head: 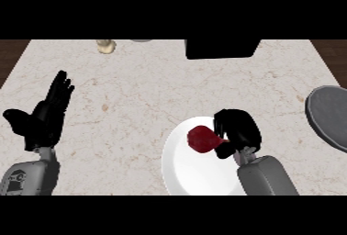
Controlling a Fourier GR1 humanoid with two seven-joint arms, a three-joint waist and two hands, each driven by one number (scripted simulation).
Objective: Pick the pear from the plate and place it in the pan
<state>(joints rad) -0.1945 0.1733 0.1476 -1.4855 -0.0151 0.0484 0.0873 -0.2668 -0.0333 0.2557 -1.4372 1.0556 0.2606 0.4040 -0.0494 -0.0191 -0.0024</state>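
Nearest, a white plate (190,174) sits on the marble table (136,87), right of centre at the near edge; the right robot hand (240,131) comes over the plate's far right part, its grey forearm rising from below. The dark red pear (203,139) is over the plate's far portion, just left of that robot hand and touching it; the fingers curl over the pear from the far side and the thumb sits at its near side, so the hand is closed on the fruit. Whether the pear rests on the plate or is lifted cannot be told. At the left, the left robot hand (42,119) is open, fingers straight, resting; at the right edge lies the grey pan (328,114), well apart from the pear. Farthest, a black block (222,48) and a small beige object (106,46) stand at the table's far edge.
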